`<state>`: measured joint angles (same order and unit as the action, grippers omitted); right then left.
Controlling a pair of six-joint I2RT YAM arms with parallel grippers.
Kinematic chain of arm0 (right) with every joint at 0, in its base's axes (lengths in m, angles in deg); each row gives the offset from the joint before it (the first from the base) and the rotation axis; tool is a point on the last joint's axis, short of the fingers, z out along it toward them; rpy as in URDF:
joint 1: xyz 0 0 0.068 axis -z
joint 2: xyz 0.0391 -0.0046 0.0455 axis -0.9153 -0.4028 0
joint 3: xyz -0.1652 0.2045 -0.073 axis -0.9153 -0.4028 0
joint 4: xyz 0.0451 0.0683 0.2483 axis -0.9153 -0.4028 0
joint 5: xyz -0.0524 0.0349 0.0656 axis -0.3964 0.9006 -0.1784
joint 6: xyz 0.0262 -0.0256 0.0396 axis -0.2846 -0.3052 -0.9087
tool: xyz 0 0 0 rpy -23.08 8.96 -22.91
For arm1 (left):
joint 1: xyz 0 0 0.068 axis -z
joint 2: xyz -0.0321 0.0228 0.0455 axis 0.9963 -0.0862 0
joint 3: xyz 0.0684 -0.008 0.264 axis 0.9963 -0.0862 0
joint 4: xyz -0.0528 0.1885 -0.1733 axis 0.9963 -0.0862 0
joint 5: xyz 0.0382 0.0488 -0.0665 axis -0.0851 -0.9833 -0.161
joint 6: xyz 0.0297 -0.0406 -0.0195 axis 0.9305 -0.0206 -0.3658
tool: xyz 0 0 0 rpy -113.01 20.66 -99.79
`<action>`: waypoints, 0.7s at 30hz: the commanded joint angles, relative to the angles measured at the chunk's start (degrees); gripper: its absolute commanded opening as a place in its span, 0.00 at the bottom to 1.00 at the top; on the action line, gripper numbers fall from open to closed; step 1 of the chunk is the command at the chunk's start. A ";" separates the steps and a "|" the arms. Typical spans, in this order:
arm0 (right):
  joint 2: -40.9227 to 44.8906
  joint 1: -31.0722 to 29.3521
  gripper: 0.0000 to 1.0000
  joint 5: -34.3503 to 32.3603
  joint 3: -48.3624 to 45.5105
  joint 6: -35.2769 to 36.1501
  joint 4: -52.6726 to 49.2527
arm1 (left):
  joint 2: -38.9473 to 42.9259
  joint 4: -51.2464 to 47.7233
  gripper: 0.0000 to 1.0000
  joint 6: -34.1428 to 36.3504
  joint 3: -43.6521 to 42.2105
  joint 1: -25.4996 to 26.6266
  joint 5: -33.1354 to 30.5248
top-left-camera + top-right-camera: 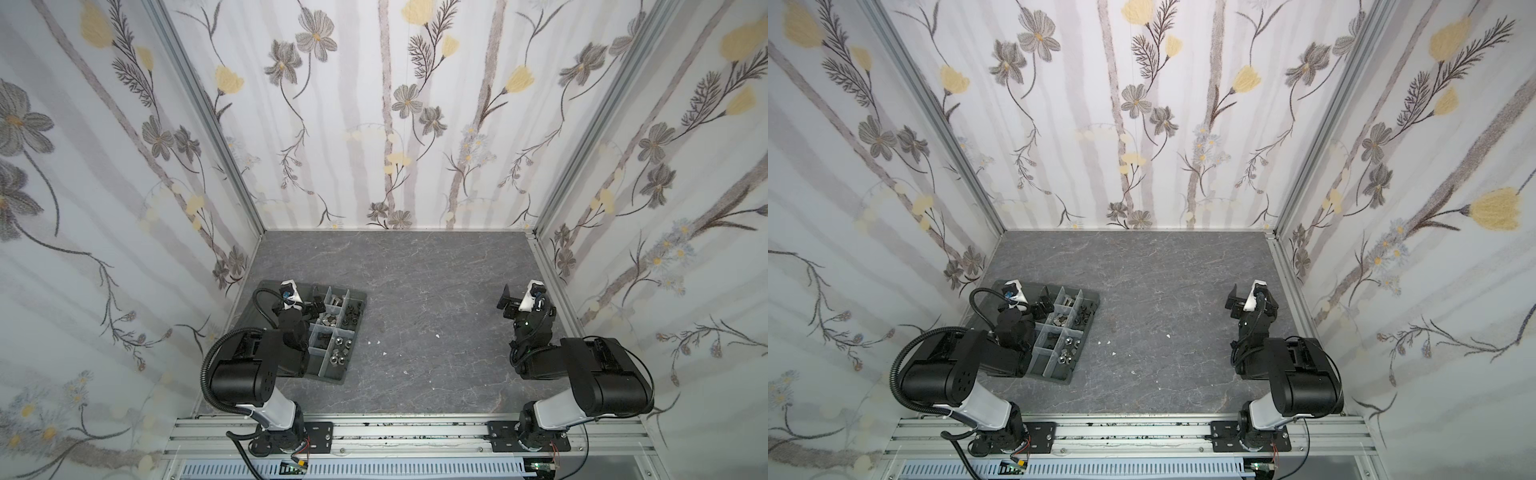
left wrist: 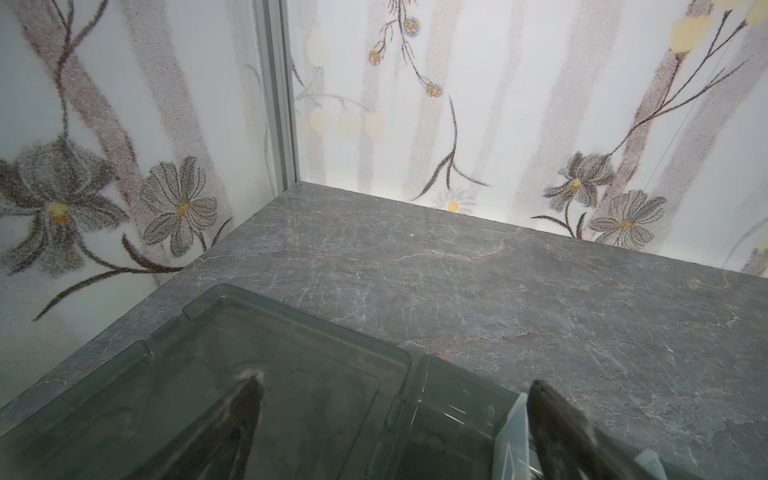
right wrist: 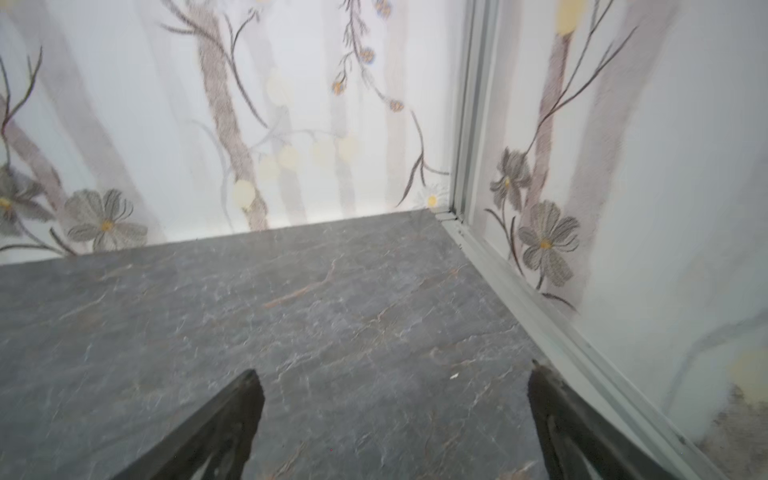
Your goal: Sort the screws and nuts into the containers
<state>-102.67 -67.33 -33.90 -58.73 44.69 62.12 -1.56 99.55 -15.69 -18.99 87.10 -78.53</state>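
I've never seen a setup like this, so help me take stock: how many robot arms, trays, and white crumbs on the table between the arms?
Robot arms: 2 (left arm, right arm)
Tray: 1
White crumbs between the arms: 4
Total: 7

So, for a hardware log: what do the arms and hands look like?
The left arm and right arm are black with a white link near each base. A black corrugated hose loops off the left arm; thin cables trail the right. The left hand and right hand have dark tapering fingers and white camera housings.
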 commanded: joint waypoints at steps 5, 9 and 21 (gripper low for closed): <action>0.23 0.12 1.00 4.05 -0.32 -0.35 -0.71 | 0.15 1.10 1.00 -0.16 0.25 0.07 -0.10; 0.30 0.11 1.00 3.98 -0.32 -0.29 -0.64 | 0.19 1.08 1.00 -0.29 0.23 0.05 -0.07; 0.21 -0.83 1.00 3.18 -0.32 0.50 -0.60 | 0.18 1.10 1.00 -0.19 0.24 0.15 -0.07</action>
<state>-102.62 -68.05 -30.38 -59.02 44.32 60.06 -1.56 99.57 -15.67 -18.99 87.21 -78.55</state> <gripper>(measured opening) 0.995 0.998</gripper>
